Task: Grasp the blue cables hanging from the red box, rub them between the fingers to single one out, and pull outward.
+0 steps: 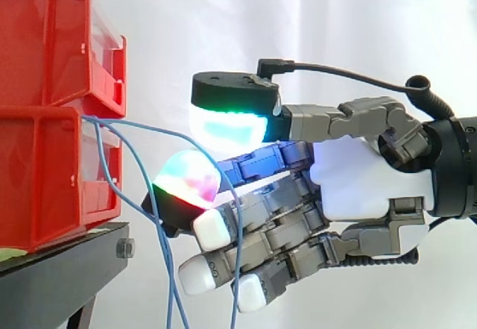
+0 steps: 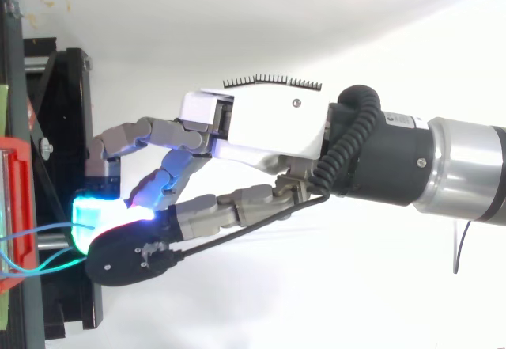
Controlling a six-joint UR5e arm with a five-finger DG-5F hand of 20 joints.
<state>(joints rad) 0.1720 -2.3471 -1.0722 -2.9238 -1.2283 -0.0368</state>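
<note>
Closest to the camera, the blue cables [image 1: 134, 124] leave the red box [image 1: 45, 172] at the left, arc rightward into the hand [image 1: 365, 180], then drop to the bottom edge. I judge that thumb and one finger pinch a strand. Pulling means going right, away from the box. Below it is the black stand [image 1: 59, 269], and behind is the white curtain [image 1: 298, 16].

The red bins [image 1: 45, 105] are plain, stacked on a black stand [image 1: 59, 269] before a white curtain [image 1: 313, 16]. The thin blue cables [image 1: 112, 176] show pale against the curtain. The hand [image 1: 365, 183] has a white palm and grey fingers. One fingertip [image 1: 227, 129] glows cyan and green under a black cap, another [image 1: 188, 174] is mottled magenta, green and red, and the lower ones [image 1: 212, 228] are white.
</note>
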